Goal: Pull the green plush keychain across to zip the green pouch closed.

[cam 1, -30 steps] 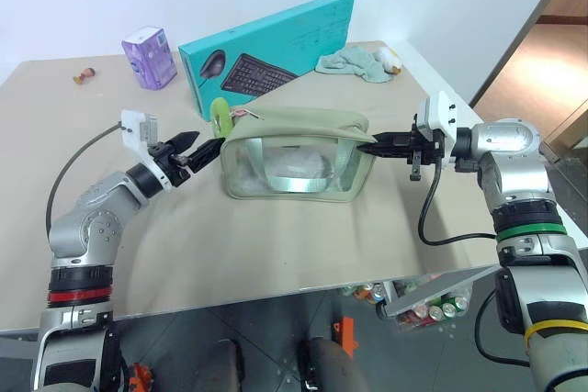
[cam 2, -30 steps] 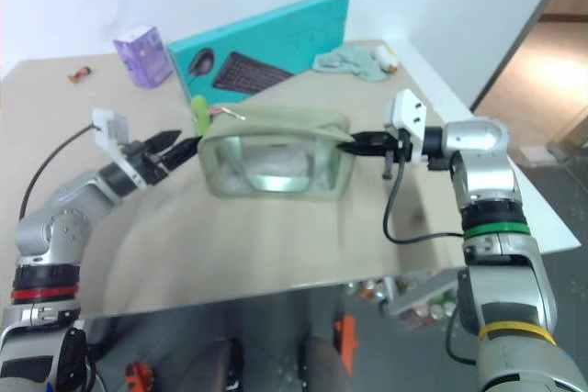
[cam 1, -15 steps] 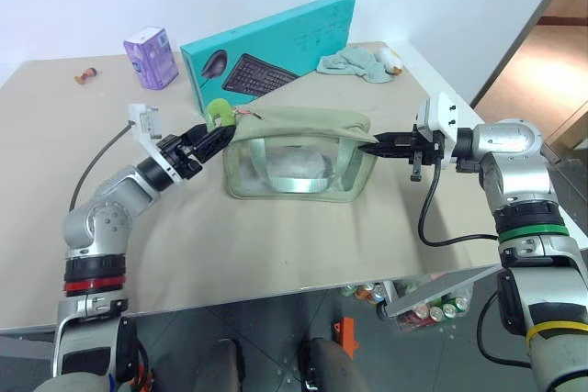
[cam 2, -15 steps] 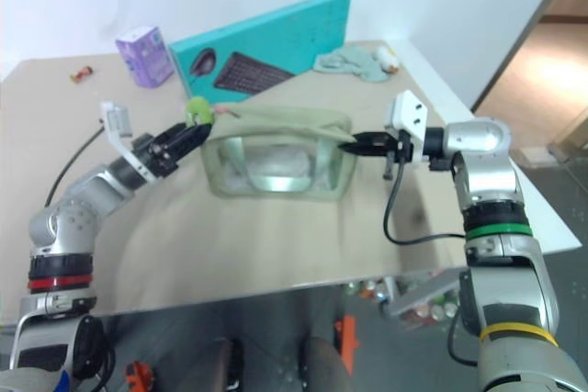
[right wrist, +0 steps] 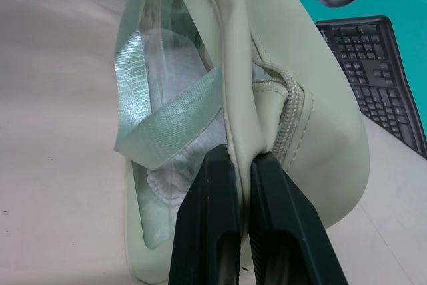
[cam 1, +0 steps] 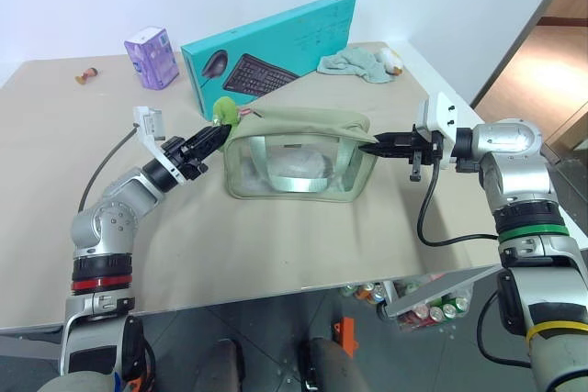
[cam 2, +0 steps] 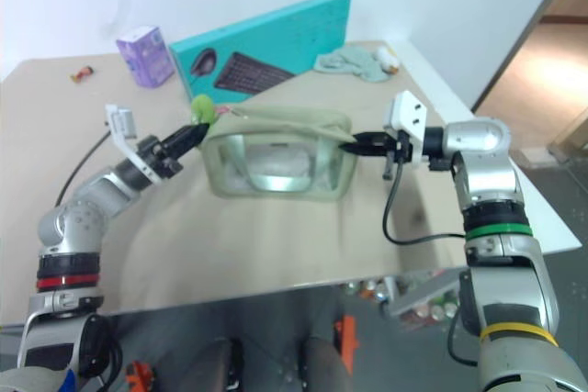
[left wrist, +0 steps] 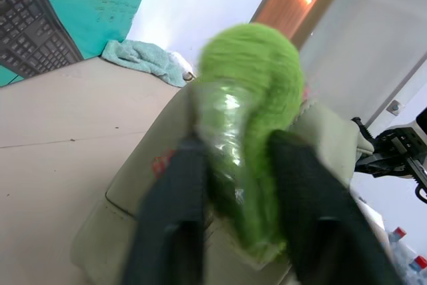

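The left claw grips the green plush keychain at one end of the green pouch (sitting on the counter), while the right claw pinches the pouch's opposite end.

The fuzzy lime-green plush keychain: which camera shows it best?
The left wrist view: the fuzzy lime-green plush keychain looms large between two black fingers. Both eye views show a small green blob at the sage-olive fabric pouch's end.
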Tool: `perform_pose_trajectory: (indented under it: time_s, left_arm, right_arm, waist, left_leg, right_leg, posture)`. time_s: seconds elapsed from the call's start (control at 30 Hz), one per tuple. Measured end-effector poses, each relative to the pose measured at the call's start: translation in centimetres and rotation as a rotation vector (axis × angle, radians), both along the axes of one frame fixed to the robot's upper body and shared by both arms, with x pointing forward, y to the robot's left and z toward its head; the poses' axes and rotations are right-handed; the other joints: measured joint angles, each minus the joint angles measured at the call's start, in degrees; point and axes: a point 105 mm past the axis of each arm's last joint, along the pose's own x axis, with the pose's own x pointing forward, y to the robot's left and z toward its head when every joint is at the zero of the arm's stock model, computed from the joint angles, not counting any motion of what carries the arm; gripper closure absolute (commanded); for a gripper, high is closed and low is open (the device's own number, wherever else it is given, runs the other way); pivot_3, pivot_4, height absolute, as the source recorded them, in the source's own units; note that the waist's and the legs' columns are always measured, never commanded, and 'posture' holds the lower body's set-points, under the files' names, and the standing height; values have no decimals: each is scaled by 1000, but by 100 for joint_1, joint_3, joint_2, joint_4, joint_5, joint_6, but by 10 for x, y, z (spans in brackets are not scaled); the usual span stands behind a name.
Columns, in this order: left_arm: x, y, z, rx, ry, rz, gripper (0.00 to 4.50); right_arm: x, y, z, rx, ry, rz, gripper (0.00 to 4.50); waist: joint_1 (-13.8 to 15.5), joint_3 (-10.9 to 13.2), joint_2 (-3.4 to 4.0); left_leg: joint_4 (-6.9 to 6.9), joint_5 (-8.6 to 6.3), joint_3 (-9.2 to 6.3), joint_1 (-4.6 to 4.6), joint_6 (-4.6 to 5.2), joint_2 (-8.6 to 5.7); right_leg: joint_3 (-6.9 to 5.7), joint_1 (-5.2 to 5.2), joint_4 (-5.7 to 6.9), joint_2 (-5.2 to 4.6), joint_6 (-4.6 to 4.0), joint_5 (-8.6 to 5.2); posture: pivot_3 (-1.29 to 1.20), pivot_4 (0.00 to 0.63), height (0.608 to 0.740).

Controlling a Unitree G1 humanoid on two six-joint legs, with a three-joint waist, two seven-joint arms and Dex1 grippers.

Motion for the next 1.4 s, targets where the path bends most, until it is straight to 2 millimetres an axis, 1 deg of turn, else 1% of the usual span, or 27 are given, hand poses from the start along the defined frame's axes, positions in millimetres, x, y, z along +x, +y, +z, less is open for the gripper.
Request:
perform_pose_trajectory:
  time_s: [0.03, 0.2, 0.27, 0.33, 0.4, 0.53, 0.57, 0.6, 0.67, 0.77, 0.87, 0.93, 0.97, 1.03, 1.13, 1.2, 1.27, 1.4]
  left_arm:
    - [0, 0, 0, -1, 0, 2, 4458]
    - [-4, 5, 5, 29, -24, 8, 4458]
    - [-9, 10, 14, 44, -55, 13, 4458]
    - [-15, 10, 24, 54, -89, 3, 4458]
    - [-22, 4, 38, 66, -127, -22, 4458]
    - [-32, -15, 80, 76, -247, -76, 4458]
    - [-35, -22, 92, 86, -288, -94, 4458]
    - [-37, -29, 99, 97, -316, -114, 4458]
    - [-39, -44, 107, 117, -343, -149, 4458]
    - [-37, -63, 106, 143, -349, -183, 4458]
    - [-31, -79, 106, 190, -368, -181, 4458]
    - [-27, -91, 103, 235, -382, -188, 4458]
    - [-24, -99, 97, 275, -382, -195, 4458]
    - [-22, -105, 89, 322, -384, -207, 4458]
    - [-23, -113, 71, 456, -407, -249, 4458]
    - [-23, -110, 61, 520, -410, -262, 3765]
    - [-23, -106, 56, 553, -407, -267, 3158]
    - [-25, -101, 56, 589, -429, -270, 1794]
  right_arm:
    - [0, 0, 0, 0, 0, 0, 4500]
    - [0, 0, 0, 0, 0, 1, 4500]
    - [0, 0, 0, 0, 0, 1, 4500]
    - [0, 0, 0, -2, -1, 0, 4500]
    - [1, 0, 0, -6, -1, -3, 4500]
    - [1, 0, 0, -7, 0, -4, 4500]
    - [1, 0, 0, -6, 2, -5, 4500]
    - [2, 0, 0, -6, 1, -5, 4500]
    - [2, 0, 1, -5, 2, -5, 4500]
    - [2, 1, 1, -4, 1, -4, 4500]
    - [2, 1, 1, -3, 2, -4, 4500]
    - [2, 1, 1, -3, 1, -5, 4500]
    - [2, 1, 1, -3, 1, -4, 4500]
    - [2, 1, 1, -4, 0, -4, 4500]
    - [2, 1, 1, -4, -2, -3, 4500]
    - [1, 1, 1, -5, -3, -2, 4500]
    - [1, 2, 2, -5, -5, -2, 4500]
    - [1, 2, 2, -4, -6, -6, 4500]
  waist:
    - [0, 0, 0]
    - [-5, 0, 0]
    - [-3, 0, 0]
    - [0, 1, -1]
    - [0, 1, -2]
    - [1, 2, -4]
    - [1, 2, -4]
    - [1, 2, -4]
    - [-1, 3, -4]
    - [-3, 3, -4]
    - [-1, 3, -4]
    - [-3, 3, -4]
    - [-3, 3, -4]
    - [-3, 3, -4]
    - [-3, 3, -4]
    - [-6, 3, -3]
    - [-3, 3, -3]
    - [-3, 3, -3]
  left_leg:
    - [0, 0, 0, 0, 0, 0]
    - [0, 0, 0, 0, 0, 1]
    - [0, 0, -1, 0, 0, 1]
    - [0, 0, -1, -1, 0, 1]
    - [0, 0, 1, -1, 0, 0]
    - [3, 1, 1, -1, 0, -1]
    - [3, 1, 1, -1, 0, -2]
    - [3, 1, 2, 1, 0, -2]
    - [3, 0, 3, 1, 0, -3]
    - [2, 0, 4, 0, 0, -3]
    - [2, 1, 4, 0, 0, -3]
    - [2, 1, 5, 0, 0, -4]
    - [2, 0, 5, 1, 0, -4]
    - [2, 0, 5, 0, 0, -4]
    - [0, 0, 6, 0, 0, -4]
    - [-1, 0, 6, 0, 0, -3]
    - [-1, 0, 6, 0, 0, -3]
    - [0, 0, 8, -1, 0, -4]
  right_leg:
    - [0, 0, 0, 0, 0, 0]
    - [0, -1, 0, 1, 0, 0]
    - [0, -1, 0, 1, -1, 0]
    - [0, -1, 0, 0, 0, 0]
    - [2, -1, 0, -1, 1, 0]
    - [3, 0, 0, 0, 4, 3]
    - [5, 0, 0, 0, 6, 4]
    - [7, 1, 0, 0, 6, 4]
    - [9, 1, 0, 0, 6, 4]
    - [10, -1, -1, 2, 6, 3]
    - [11, -1, -1, 2, 6, 3]
    - [12, -1, -1, 2, 6, 4]
    - [13, -1, -1, 2, 6, 4]
    - [13, -2, -1, 3, 6, 4]
    - [14, -3, -1, 3, 6, 3]
    - [14, -4, -1, 3, 5, 3]
    - [14, -4, -1, 3, 5, 3]
    - [17, -4, -1, 2, 6, 3]
  posture:
    - [0, 150, 740]
    - [0, 150, 740]
    - [0, 150, 740]
    - [0, 150, 740]
    - [0, 150, 740]
    - [0, 150, 740]
    - [0, 150, 740]
    - [0, 150, 740]
    - [0, 150, 740]
    - [0, 150, 740]
    - [0, 150, 740]
    - [0, 150, 740]
    - [0, 150, 740]
    - [0, 150, 740]
    - [0, 150, 740]
    - [0, 150, 740]
    - [0, 150, 740]
    - [0, 150, 740]
